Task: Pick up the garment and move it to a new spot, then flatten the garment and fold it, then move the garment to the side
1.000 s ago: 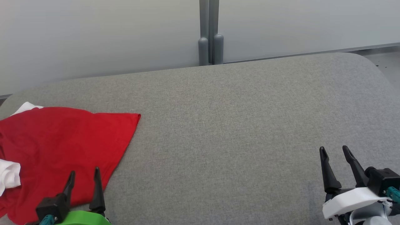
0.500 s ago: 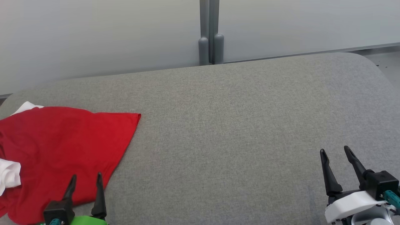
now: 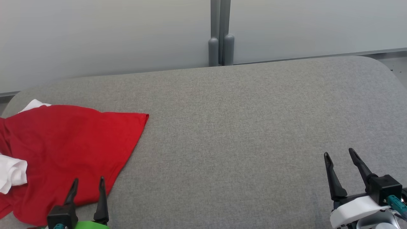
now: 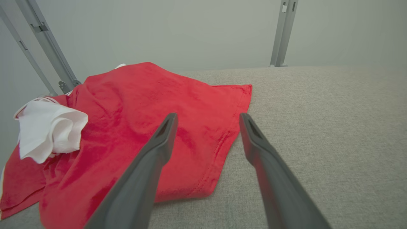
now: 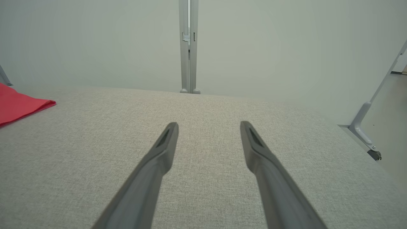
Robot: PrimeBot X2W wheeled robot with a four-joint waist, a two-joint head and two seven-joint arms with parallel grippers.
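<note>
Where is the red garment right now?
The red garment lies rumpled at the left end of the grey cushion in the head view, its near edge at the open left pincer, far from the right pincer.

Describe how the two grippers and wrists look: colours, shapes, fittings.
The left gripper has two long, dark, tapering fingers on a black block, with a bright green housing behind it. The right gripper has the same fingers and block, but a white housing with silvery metal beneath. A teal connector sits at each wrist.
</note>
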